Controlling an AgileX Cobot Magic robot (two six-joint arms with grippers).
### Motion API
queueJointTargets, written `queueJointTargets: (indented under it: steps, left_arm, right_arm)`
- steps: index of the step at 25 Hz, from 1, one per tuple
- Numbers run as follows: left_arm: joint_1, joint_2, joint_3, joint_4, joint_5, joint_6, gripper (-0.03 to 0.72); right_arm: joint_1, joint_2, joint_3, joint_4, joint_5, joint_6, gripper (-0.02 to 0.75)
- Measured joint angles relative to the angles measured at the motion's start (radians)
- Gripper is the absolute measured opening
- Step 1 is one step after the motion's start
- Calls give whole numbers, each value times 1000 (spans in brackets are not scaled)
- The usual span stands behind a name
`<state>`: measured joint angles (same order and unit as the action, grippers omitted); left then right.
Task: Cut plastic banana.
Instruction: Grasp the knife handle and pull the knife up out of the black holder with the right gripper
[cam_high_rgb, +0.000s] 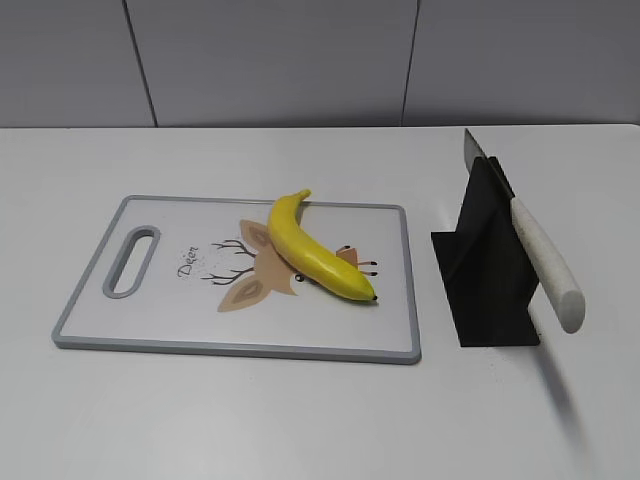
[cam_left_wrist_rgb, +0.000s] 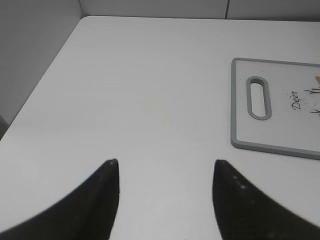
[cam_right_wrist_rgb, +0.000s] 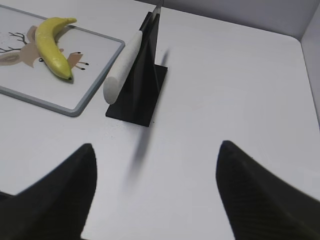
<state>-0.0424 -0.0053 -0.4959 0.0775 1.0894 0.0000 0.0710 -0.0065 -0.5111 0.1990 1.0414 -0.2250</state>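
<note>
Right gripper (spread), plastic banana far-left

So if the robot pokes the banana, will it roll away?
Probably not far: the banana is curved and lies flat on the cutting board, so it would likely spin or slide. Its glossy skin looks slippery, and it seems stiff.

The word "Deer" in dark script on the cutting board, beside the deer drawing.
</note>
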Motion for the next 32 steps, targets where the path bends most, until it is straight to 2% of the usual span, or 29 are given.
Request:
queueJointTargets:
  steps: [32]
  left_arm:
    - [0, 0, 0, 0, 1, 0, 573]
  right_arm:
    - [-1, 0, 0, 0, 0, 0, 576]
